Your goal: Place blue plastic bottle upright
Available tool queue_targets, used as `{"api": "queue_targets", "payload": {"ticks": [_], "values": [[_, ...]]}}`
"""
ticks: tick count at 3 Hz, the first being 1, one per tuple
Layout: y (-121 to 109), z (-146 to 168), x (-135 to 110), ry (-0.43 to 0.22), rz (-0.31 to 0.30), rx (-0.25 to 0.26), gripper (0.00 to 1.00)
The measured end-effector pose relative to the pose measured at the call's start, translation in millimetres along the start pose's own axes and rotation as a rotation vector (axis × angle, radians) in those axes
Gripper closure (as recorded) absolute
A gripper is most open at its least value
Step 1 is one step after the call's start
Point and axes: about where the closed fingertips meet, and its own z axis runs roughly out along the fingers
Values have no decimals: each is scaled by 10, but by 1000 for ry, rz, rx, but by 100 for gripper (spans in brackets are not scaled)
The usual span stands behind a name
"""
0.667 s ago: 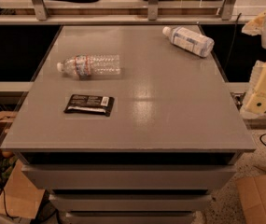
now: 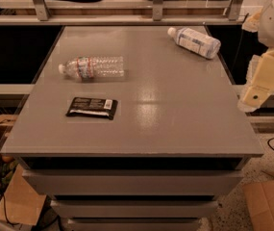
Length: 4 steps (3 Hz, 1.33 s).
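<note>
Smooth grey table (image 2: 175, 129) | blue plastic bottle (image 2: 196, 42) lying far-right, white-capped | jaws beside right edge, state unclear

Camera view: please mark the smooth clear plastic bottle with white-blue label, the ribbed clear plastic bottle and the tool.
Smooth clear plastic bottle with white-blue label (image 2: 196, 42): camera view, on its label.
Ribbed clear plastic bottle (image 2: 99, 67): camera view, mid-body.
Tool (image 2: 251, 97): camera view, right of the grey table (image 2: 141, 129), its tip.
</note>
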Motion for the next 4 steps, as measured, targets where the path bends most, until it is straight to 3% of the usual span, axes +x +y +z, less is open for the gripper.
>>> {"api": "queue_targets", "payload": {"ticks": [1, 2, 3, 4], "values": [[-366, 212, -106, 27, 25, 10, 0], [-803, 430, -239, 49, 89, 32, 0], [-1330, 729, -361, 53, 209, 42, 0], [-1326, 735, -362, 54, 207, 42, 0]]}}
